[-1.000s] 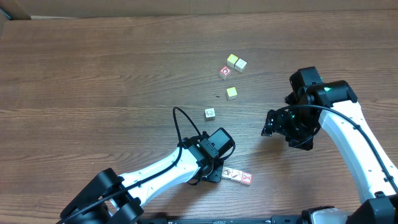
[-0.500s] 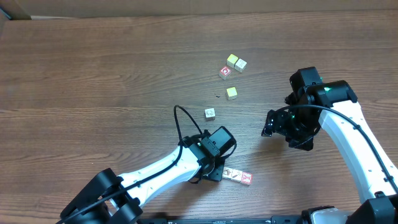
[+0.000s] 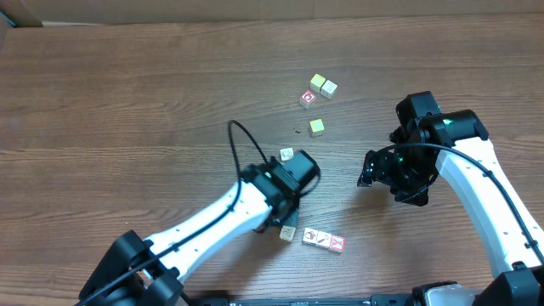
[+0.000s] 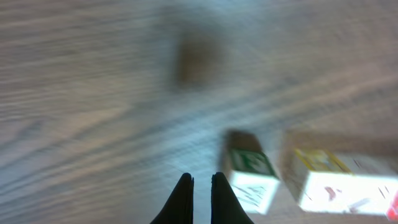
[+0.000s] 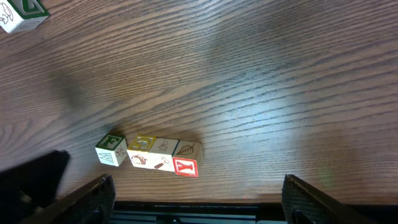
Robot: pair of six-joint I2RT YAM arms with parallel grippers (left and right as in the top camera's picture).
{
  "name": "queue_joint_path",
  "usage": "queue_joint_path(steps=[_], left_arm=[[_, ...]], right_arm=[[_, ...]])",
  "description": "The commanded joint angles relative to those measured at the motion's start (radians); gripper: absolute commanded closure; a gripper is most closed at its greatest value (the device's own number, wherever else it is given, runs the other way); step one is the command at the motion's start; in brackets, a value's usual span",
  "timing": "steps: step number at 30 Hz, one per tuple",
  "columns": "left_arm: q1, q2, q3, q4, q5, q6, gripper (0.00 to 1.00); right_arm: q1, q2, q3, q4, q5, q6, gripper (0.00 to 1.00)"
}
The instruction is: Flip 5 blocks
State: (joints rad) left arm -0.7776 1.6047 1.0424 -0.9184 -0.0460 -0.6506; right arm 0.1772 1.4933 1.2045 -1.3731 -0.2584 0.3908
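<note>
1. Judging from the left wrist view, we take the step in hand to be tipping the end block of the near row. The left pincer [image 4: 201, 186] has its jaws pressed together with nothing between them.
2. The end block [image 4: 249, 177] is marked white on top with a green side face. It sits lower centre-right in that view, just right of the closed tips. Blur keeps us from saying whether they touch.
3. To do this well, we would set the closed tips low against one upper edge. Then we would roll the cube slowly over by a single face, pushing away from its neighbour [image 4: 323, 183] at lower right so the others stay put.
4. In the overhead view the row [image 3: 316, 239] lies at lower centre. Its end block sits slightly apart on the left, just below the left arm's wrist.
5. The right pincer [image 5: 198, 186] stands spread wide and empty along the bottom of its own view. The row lies near the finger at lower left, outside the jaws.
6. Farther up the overhead frame, a lone marked block [image 3: 287, 154] sits at centre, just beside the left wrist.
7. Beyond it lie a yellow-green cube [image 3: 316, 127], a red-marked block [image 3: 307, 99] and a pair of cubes, one yellow-topped and one white-topped, all at upper centre and well apart from both pincers.
</note>
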Motion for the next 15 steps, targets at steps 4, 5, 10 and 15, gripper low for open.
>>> queue_joint_path(steps=[4,5,10,15], left_arm=[[0.085,-0.012,-0.035,0.019,0.018,0.116,0.96],[0.084,-0.01,-0.044,0.023,0.021,0.125,0.96],[0.066,-0.006,-0.114,0.058,0.076,0.143,0.96],[0.045,-0.006,-0.176,0.117,0.135,0.142,0.96]], right_arm=[[-0.003,-0.013,0.024,0.003,-0.005,-0.02,0.14],[-0.003,-0.013,0.024,0.003,-0.005,-0.027,0.14],[-0.003,-0.013,0.024,0.003,-0.005,-0.029,0.14],[-0.003,-0.013,0.024,0.003,-0.005,-0.029,0.14]])
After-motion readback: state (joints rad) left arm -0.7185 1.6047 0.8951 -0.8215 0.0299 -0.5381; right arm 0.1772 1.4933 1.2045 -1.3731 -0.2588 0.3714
